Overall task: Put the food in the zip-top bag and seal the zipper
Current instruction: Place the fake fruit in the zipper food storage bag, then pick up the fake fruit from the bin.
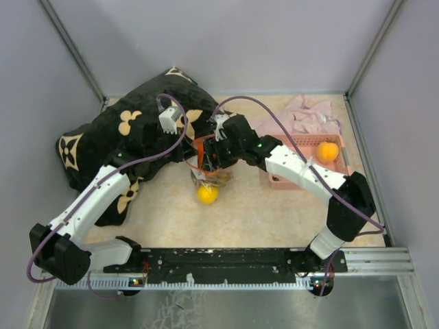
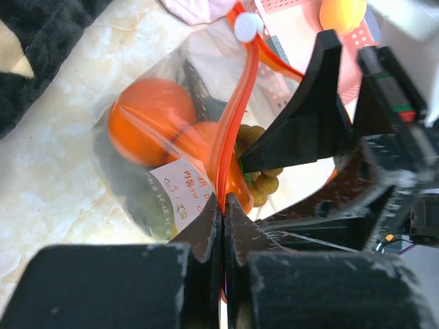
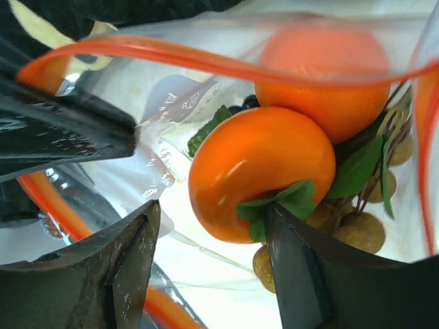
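The clear zip-top bag (image 1: 209, 171) hangs at mid-table with its orange-red zipper (image 2: 233, 116) held open as a loop. My left gripper (image 2: 224, 200) is shut on the zipper strip. My right gripper (image 3: 212, 236) is open above the bag's mouth, right beside the left gripper. Inside the bag lie a red-orange round fruit with green leaves (image 3: 260, 171), another orange fruit (image 3: 329, 75) and a brownish-green grape bunch (image 3: 363, 229). A yellow lemon (image 1: 207, 194) shows below the bag. An orange fruit (image 1: 328, 151) sits in the pink basket (image 1: 278, 180).
A black cushion with cream flower marks (image 1: 130, 137) lies at the left, behind the left arm. A pale pink cloth (image 1: 302, 113) is bunched at the back right behind the basket. Grey walls close in the table.
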Robot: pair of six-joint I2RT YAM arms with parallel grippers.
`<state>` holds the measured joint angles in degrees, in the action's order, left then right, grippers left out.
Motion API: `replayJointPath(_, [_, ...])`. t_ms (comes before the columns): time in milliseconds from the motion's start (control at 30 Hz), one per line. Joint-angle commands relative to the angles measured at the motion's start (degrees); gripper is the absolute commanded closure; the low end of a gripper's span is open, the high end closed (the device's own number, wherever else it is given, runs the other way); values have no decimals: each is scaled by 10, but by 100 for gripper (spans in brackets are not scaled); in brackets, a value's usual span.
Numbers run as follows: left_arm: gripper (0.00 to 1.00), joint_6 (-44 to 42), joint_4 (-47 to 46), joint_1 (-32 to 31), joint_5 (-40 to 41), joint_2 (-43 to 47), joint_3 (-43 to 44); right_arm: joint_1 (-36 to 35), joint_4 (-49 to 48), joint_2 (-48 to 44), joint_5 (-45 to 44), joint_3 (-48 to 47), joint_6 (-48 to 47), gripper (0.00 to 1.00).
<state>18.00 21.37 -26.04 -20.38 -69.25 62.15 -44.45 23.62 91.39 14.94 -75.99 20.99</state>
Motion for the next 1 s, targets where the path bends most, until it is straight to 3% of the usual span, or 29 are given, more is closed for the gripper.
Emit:
replayJointPath(0, [100, 1, -23, 4, -8, 16, 13, 3, 16, -61, 0, -52, -23, 37])
replayJointPath(400, [100, 2, -22, 6, -8, 14, 13, 17, 101, -121, -89, -70, -64, 32])
replayJointPath(533, [100, 2, -22, 7, -8, 14, 14, 49, 117, -153, -119, -58, -70, 31])
replayJointPath(700, [100, 3, -21, 7, -6, 14, 14, 85, 147, -182, -216, -42, -85, 27])
replayJointPath(967, [100, 3, -21, 7, -9, 13, 14, 196, 127, -214, -338, 31, -95, 23])
